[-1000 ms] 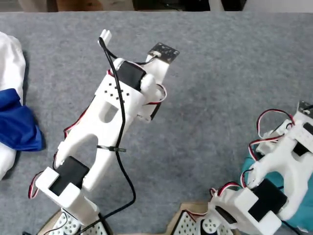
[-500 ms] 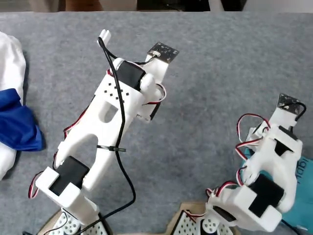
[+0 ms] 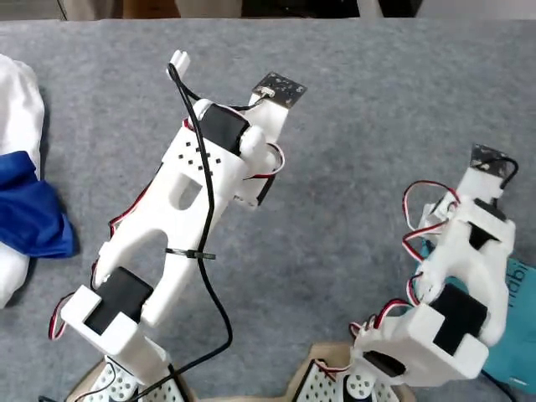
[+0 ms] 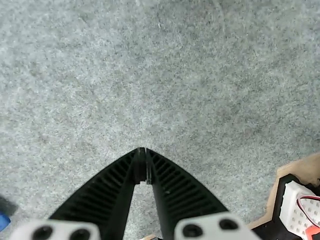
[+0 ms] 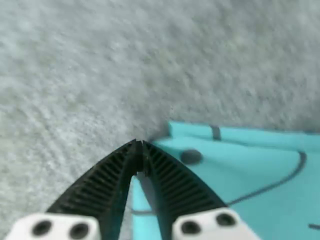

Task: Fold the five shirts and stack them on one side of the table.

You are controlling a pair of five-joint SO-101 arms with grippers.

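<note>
**Both grippers closed over the grey table, shirts at either edge**

A white shirt (image 3: 18, 100) lies bunched at the table's far left edge, with a crumpled blue shirt (image 3: 29, 213) on top of it. Both are well apart from the left gripper (image 4: 141, 162) and off to its left.

The left gripper's fingers are pressed together tip to tip. Only bare grey table (image 4: 165, 75) lies under and ahead of them.

The right gripper (image 5: 139, 150) also has its fingers together. Their tips meet right at the corner of a flat teal shirt (image 5: 240, 170), which spreads out to the right of the fingers and beneath them. Whether any cloth is caught between the tips cannot be told.

From above, the teal shirt (image 3: 515, 335) lies at the table's right edge, partly under the right arm (image 3: 465, 276).
</note>
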